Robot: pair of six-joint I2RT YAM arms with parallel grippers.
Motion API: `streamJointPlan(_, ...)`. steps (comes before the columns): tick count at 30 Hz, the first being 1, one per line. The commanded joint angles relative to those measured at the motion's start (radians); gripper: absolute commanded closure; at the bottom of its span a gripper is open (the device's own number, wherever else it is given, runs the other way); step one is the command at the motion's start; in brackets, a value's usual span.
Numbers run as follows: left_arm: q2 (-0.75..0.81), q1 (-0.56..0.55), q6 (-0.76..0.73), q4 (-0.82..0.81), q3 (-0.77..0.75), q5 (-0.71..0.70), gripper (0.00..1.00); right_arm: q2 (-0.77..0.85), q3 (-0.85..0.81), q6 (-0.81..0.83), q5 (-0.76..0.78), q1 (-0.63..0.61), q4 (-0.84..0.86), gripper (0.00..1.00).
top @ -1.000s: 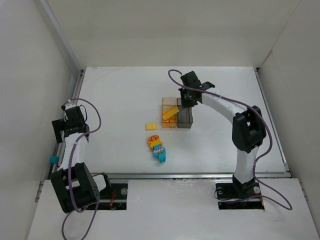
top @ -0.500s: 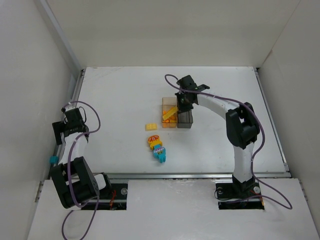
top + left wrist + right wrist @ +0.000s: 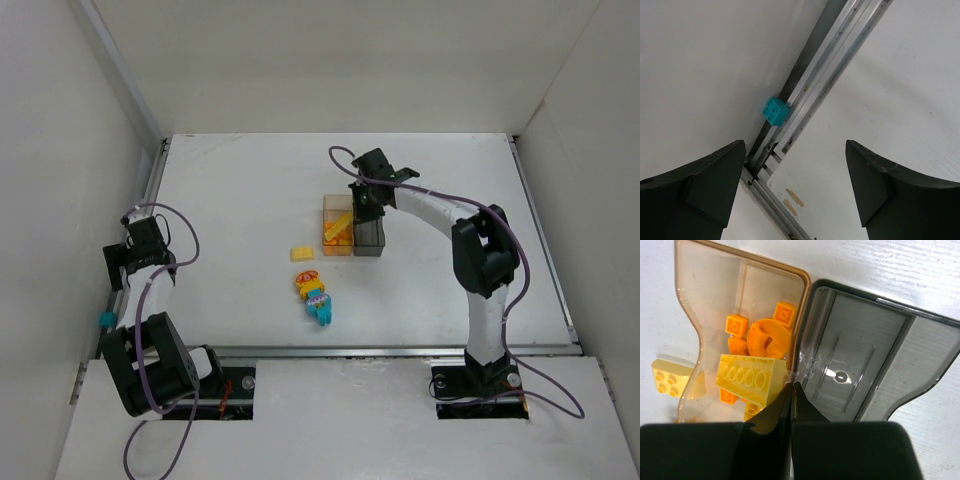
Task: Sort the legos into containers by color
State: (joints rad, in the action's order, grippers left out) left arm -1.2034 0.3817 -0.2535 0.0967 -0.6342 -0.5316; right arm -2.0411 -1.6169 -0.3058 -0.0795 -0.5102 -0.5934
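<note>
The paired containers sit mid-table: the amber box point(image 3: 338, 232) point(image 3: 715, 300) holds several orange legos point(image 3: 765, 337) and an upside-down yellow brick point(image 3: 752, 378). The dark grey box point(image 3: 371, 237) point(image 3: 855, 360) is empty. My right gripper point(image 3: 362, 203) point(image 3: 791, 386) is shut, its tips on the wall shared by the two boxes, beside the yellow brick. Loose legos lie on the table: a yellow one point(image 3: 301, 253) point(image 3: 665, 377), an orange-yellow cluster point(image 3: 311, 287) and a teal one point(image 3: 323, 313). My left gripper point(image 3: 135, 258) point(image 3: 795, 150) is open and empty, above a teal brick point(image 3: 775, 110).
The teal brick point(image 3: 104, 319) lies off the table, in the gap by the aluminium rail point(image 3: 840, 60) along the left edge, against the white side wall. White walls enclose the table on the left, back and right. Purple cables loop off both arms.
My right gripper has shifted slightly left and down onto the boxes' shared wall. The left arm has edged a little. The loose legos have not moved.
</note>
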Motion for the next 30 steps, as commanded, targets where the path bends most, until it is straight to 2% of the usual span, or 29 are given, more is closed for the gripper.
streamJointPlan(1, -0.002, 0.008, -0.01, -0.017, 0.008, -0.005, 0.22, 0.036, -0.07, 0.008, -0.017, -0.013, 0.053, 1.0)
streamJointPlan(10, -0.002, 0.008, -0.01, -0.017, 0.018, 0.004, 0.22, 0.045, -0.104, 0.027, 0.018, -0.022, 0.02, 1.0)
streamJointPlan(16, -0.002, 0.008, -0.033, -0.017, 0.018, 0.013, 0.22, 0.035, -0.124, 0.027, -0.017, -0.022, 0.029, 1.0)
streamJointPlan(20, -0.036, 0.032, -0.044, 0.053, -0.033, -0.007, 0.33, 0.044, -0.133, 0.049, -0.017, -0.022, 0.04, 1.0)
streamJointPlan(23, -0.076, 0.055, -0.033, 0.133, -0.096, 0.002, 0.34, 0.044, -0.143, 0.076, -0.017, -0.022, 0.04, 0.97)
streamJointPlan(25, -0.114, 0.068, -0.082, 0.182, -0.152, 0.07, 0.34, 0.053, -0.143, 0.088, -0.017, -0.031, 0.049, 0.93)
streamJointPlan(28, -0.191, 0.077, -0.17, 0.308, -0.212, 0.096, 0.34, 0.053, -0.143, 0.114, -0.017, -0.031, 0.049, 0.92)
streamJointPlan(30, -0.214, 0.097, -0.303, 0.376, -0.268, 0.096, 0.34, 0.062, -0.143, 0.123, -0.017, -0.031, 0.049, 0.9)
